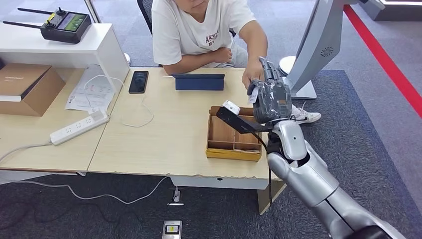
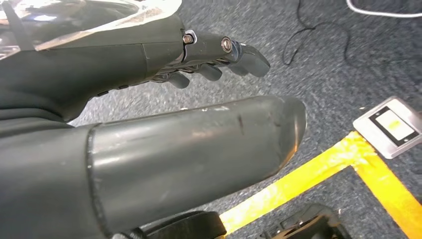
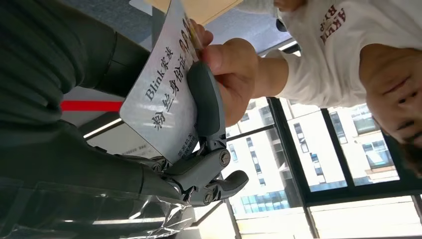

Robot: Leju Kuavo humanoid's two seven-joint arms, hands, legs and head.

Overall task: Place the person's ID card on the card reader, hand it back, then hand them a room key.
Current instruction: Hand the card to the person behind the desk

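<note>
The ID card (image 3: 161, 99) sits pinched in my right hand (image 1: 271, 97), raised above the table at two o'clock from the wooden tray (image 1: 234, 144). The person's hand (image 3: 234, 74) grips its far end. My left hand (image 2: 149, 114) hangs over the carpet, fingers loosely apart, grasping nothing.

The right hand (image 1: 269, 97) is dark grey, wrapped in clear plastic film, on a silver arm (image 1: 318, 184); silver screws stud the left hand (image 2: 149, 99).

ID card (image 3: 161, 99) edge hidden behind right robot hand (image 3: 199, 149) fingers
</note>
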